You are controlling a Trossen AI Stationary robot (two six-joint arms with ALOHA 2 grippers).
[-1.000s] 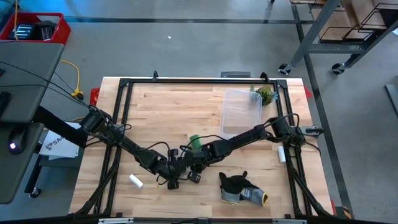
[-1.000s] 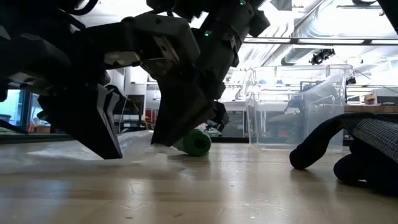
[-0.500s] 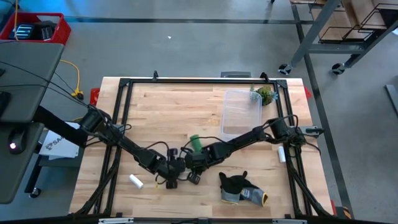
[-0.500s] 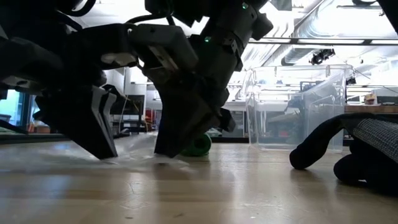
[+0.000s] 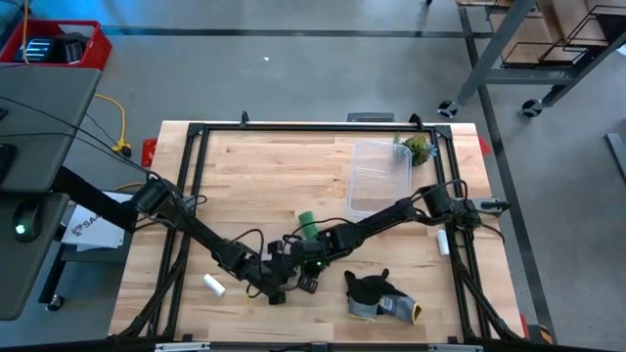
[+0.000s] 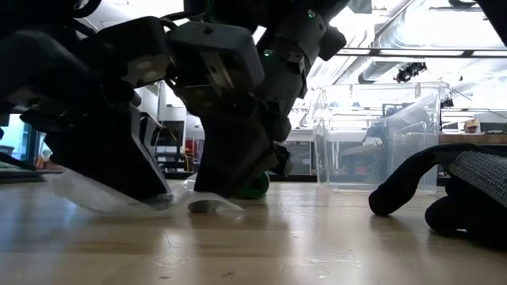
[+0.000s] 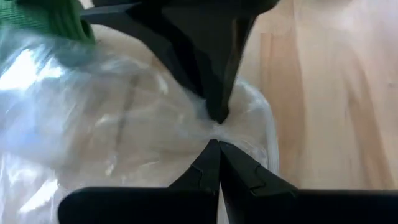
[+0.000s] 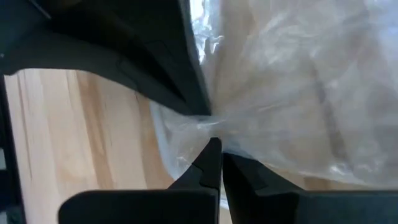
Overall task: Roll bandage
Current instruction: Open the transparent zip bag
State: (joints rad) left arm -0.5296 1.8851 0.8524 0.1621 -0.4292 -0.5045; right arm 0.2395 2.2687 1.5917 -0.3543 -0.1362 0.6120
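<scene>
1. My left gripper (image 5: 278, 285) and right gripper (image 5: 296, 271) meet at the table's (image 5: 254, 176) front middle.
2. The bandage (image 5: 307, 224) lies just behind them.
3. The glove (image 5: 380, 295) lies to their right.
4. The box (image 5: 380, 177) stands behind, right.

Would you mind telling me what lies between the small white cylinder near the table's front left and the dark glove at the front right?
In the high view, both grippers, left and right, meet between the white cylinder and the glove, each pinching clear plastic film.
</scene>
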